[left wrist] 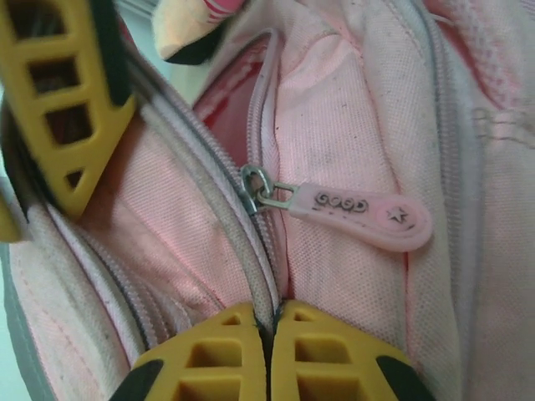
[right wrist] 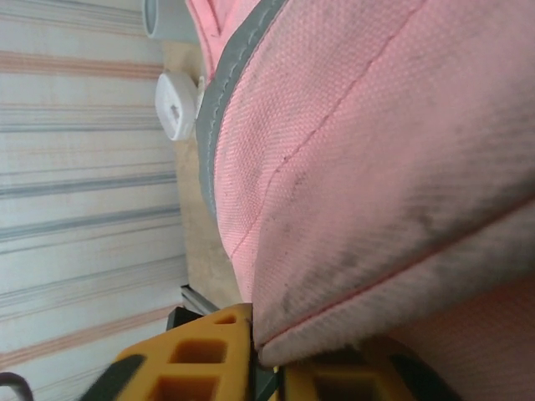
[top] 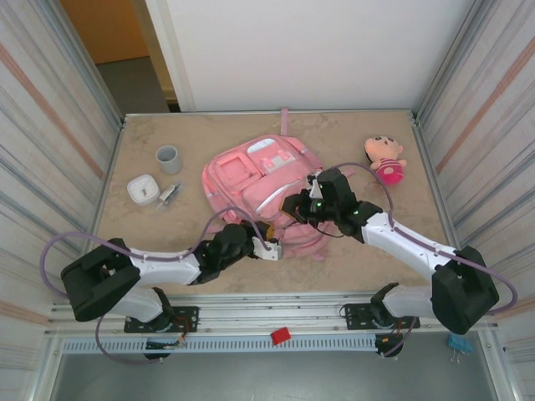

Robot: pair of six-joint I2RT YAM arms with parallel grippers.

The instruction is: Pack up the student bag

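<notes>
The student bag (top: 263,188), a large pink backpack, lies flat mid-table. My left gripper (top: 269,248) is at its near edge. In the left wrist view that gripper (left wrist: 272,334) is shut on the bag's zipper seam (left wrist: 251,251), just below a pink rubber pull tab (left wrist: 368,213). My right gripper (top: 294,205) rests on the bag's right side. In the right wrist view it (right wrist: 267,368) is opening at a fold of the bag's pink fabric (right wrist: 376,167), jaws barely apart. One of the right gripper's yellow fingers (left wrist: 67,109) shows beside the seam.
A plush doll (top: 385,157) lies at the back right. A grey cup (top: 169,159), a white container (top: 144,189) and a small metal object (top: 168,195) sit left of the bag. Ribbed walls close in both sides.
</notes>
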